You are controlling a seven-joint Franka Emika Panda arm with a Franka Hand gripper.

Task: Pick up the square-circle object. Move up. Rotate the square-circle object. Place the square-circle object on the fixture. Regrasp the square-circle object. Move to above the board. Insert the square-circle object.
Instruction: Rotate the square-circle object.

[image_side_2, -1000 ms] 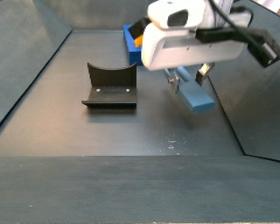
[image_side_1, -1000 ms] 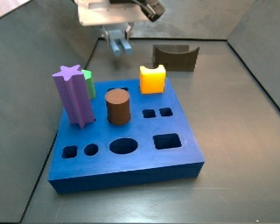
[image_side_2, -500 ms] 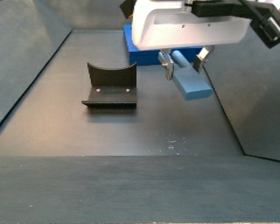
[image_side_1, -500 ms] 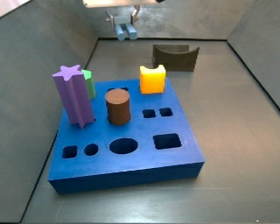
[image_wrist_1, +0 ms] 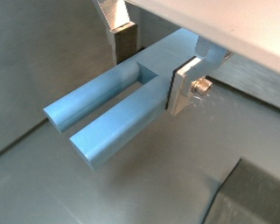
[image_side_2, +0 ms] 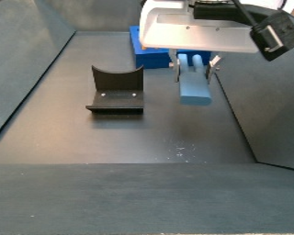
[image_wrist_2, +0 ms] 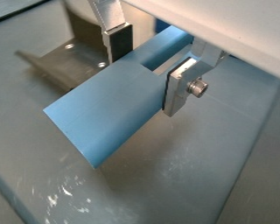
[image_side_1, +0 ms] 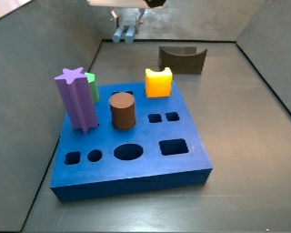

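The square-circle object (image_wrist_1: 108, 114), a pale blue peg of two joined parallel bars, hangs in the air with my gripper (image_wrist_1: 154, 61) shut on its middle; its free end juts out past the fingers (image_wrist_1: 184, 83). In both wrist views the pads press its two sides, as on the object (image_wrist_2: 113, 118) in my gripper (image_wrist_2: 149, 61). High at the back of the workspace, the gripper (image_side_1: 126, 29) holds the object (image_side_1: 124, 35). Seen from the other side, the object (image_side_2: 194, 84) hangs under the gripper (image_side_2: 195, 62), to the right of the dark fixture (image_side_2: 115, 92). The blue board (image_side_1: 135, 157) lies in front.
On the board stand a purple star-topped post (image_side_1: 75, 100), a brown cylinder (image_side_1: 121, 112), an orange-yellow notched block (image_side_1: 158, 82) and a green piece (image_side_1: 94, 86). The fixture (image_side_1: 182, 59) sits behind the board, and its edge (image_wrist_2: 60, 66) shows under the held object. Grey walls enclose the floor.
The gripper has risen with the square-circle object held, almost leaving the top of a side view. The object's free end has swung round to a new heading.
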